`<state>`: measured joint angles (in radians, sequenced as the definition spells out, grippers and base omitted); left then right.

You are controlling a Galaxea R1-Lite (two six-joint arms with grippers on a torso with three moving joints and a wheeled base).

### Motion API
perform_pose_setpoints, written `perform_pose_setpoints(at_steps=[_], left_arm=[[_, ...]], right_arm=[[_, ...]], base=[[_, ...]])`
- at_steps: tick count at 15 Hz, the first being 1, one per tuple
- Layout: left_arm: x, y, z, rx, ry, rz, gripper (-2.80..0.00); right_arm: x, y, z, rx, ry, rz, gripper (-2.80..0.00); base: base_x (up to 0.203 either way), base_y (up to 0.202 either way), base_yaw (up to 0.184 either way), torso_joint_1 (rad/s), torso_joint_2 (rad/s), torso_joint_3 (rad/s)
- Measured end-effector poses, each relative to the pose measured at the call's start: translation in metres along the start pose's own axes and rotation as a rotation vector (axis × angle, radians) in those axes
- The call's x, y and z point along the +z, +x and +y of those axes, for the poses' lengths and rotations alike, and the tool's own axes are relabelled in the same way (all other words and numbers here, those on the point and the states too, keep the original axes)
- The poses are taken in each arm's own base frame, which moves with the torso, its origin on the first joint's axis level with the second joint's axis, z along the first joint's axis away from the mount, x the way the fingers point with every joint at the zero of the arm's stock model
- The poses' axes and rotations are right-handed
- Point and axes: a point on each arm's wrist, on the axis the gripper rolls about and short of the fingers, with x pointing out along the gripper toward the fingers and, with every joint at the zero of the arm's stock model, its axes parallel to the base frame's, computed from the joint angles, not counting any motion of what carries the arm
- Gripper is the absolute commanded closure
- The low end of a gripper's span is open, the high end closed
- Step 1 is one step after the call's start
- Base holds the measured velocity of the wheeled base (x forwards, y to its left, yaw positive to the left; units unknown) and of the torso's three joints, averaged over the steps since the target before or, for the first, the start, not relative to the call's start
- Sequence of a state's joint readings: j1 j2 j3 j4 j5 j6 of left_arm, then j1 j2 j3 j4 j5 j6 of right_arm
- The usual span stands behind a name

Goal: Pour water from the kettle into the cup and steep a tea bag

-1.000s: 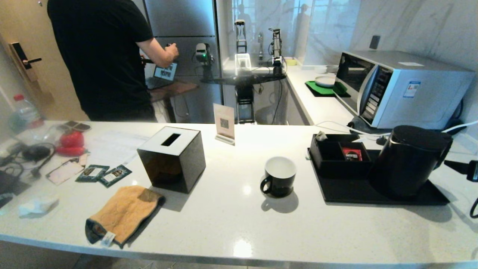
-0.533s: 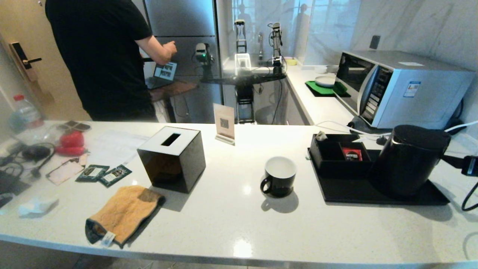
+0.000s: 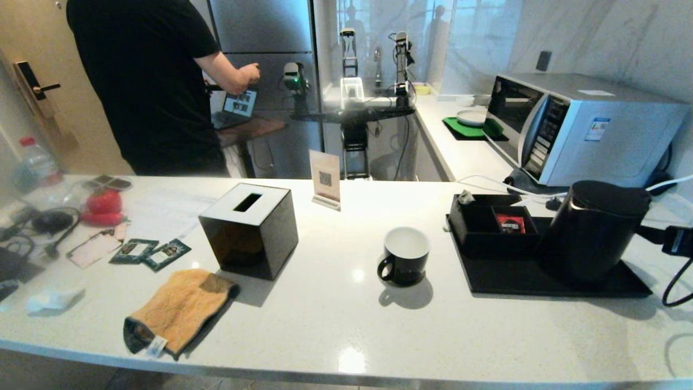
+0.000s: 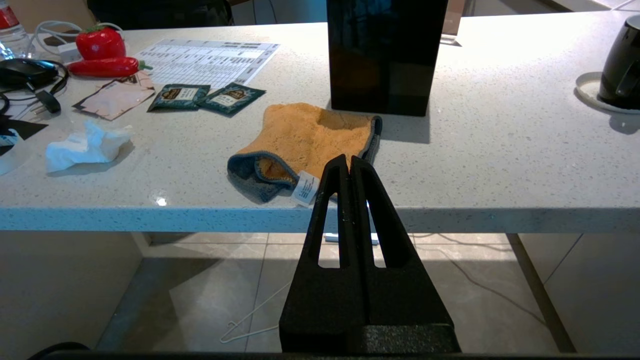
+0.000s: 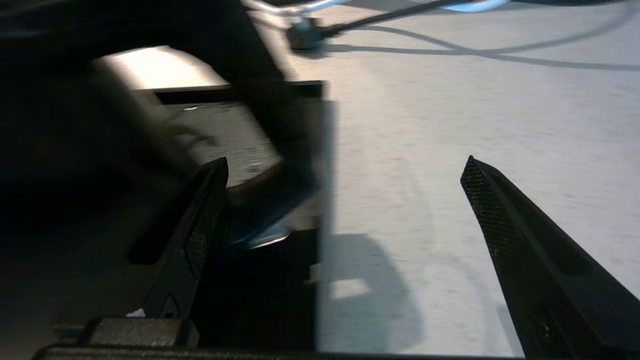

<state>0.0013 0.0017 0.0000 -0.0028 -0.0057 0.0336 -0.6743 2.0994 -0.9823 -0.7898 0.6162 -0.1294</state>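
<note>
Beside the kettle (image 3: 593,233) handle, right gripper (image 5: 345,170) spread wide, holding nothing, cup (image 3: 405,255) apart on counter (image 3: 335,319), left gripper (image 4: 349,162) pressed together above counter height.

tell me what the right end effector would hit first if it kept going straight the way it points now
Most likely the kettle. The open right end effector sits at the counter's right end, aimed at the kettle's handle side; the dark handle looms just past one finger. Depth there is unclear, so it may pass alongside the handle instead.
</note>
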Motion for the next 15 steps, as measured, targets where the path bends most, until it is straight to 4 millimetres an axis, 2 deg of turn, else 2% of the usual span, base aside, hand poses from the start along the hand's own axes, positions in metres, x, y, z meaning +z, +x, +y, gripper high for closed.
perform_pose_setpoints(at_steps=[6,15], left_arm=[[0.0,0.0,0.0,0.0,0.0,0.0,0.0],[0.0,0.0,0.0,0.0,0.0,0.0,0.0]], right_arm=[[0.003,-0.003,0.003,0.029,-0.023,-0.03,-2.8],[0.0,0.019,0.001,0.044,-0.082,-0.121,-2.8]], base=[[0.0,0.0,0.0,0.0,0.0,0.0],[0.0,0.0,0.0,0.0,0.0,0.0]])
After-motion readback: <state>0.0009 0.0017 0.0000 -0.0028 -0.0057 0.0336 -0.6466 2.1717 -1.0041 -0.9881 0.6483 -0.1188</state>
